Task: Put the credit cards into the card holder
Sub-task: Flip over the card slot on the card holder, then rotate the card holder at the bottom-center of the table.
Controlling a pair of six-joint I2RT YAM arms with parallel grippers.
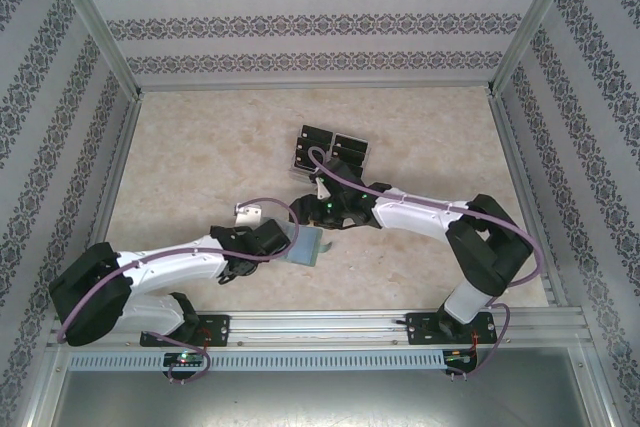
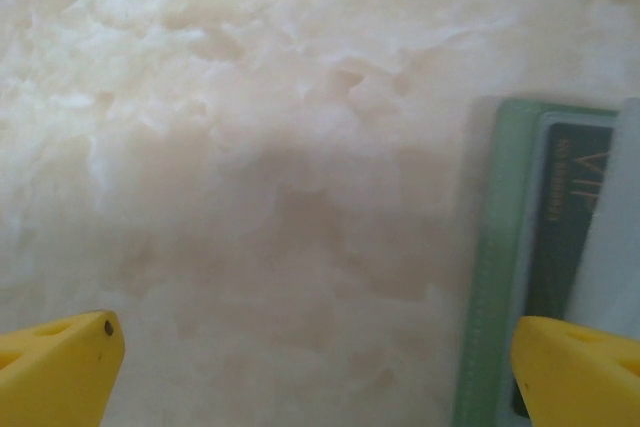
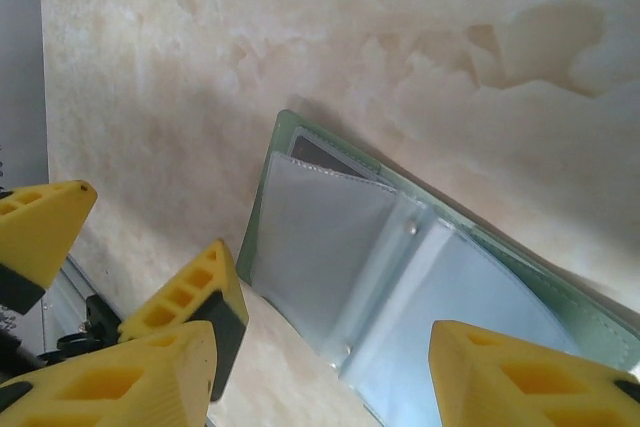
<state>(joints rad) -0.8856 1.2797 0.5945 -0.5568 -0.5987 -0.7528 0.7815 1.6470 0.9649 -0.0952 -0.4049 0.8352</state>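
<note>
From above, on a pale marbled bench (image 1: 180, 167): left arm (image 1: 170, 265) laid low from the lower left, forearm pointing right toward frame centre; right arm (image 1: 410, 212) folded sharply at the elbow at lower right, forearm reaching left to meet it. Between the two wrists, just below centre, the card holder (image 1: 308, 244), lying open on the bench. Above centre, well apart from the holder, a cluster of black credit cards (image 1: 330, 150).

Left hand (image 2: 320, 372) spread wide, pinching nothing, its yellow fingers (image 2: 60, 367) at the bottom corners of the wrist view, the one at lower right over the holder's green edge. Inside that edge, a dark card (image 2: 570, 207) with pale lettering, partly covered by a clear sleeve.

Right hand (image 3: 325, 387) spread as well, gripping nothing, fingertips (image 3: 530, 377) low in the frame above the holder's clear sleeves; contact with them impossible to tell. At the left of that view, the left hand's fingers, one just beside the holder's near corner. In the upper-left pocket, a sliver of dark card.
</note>
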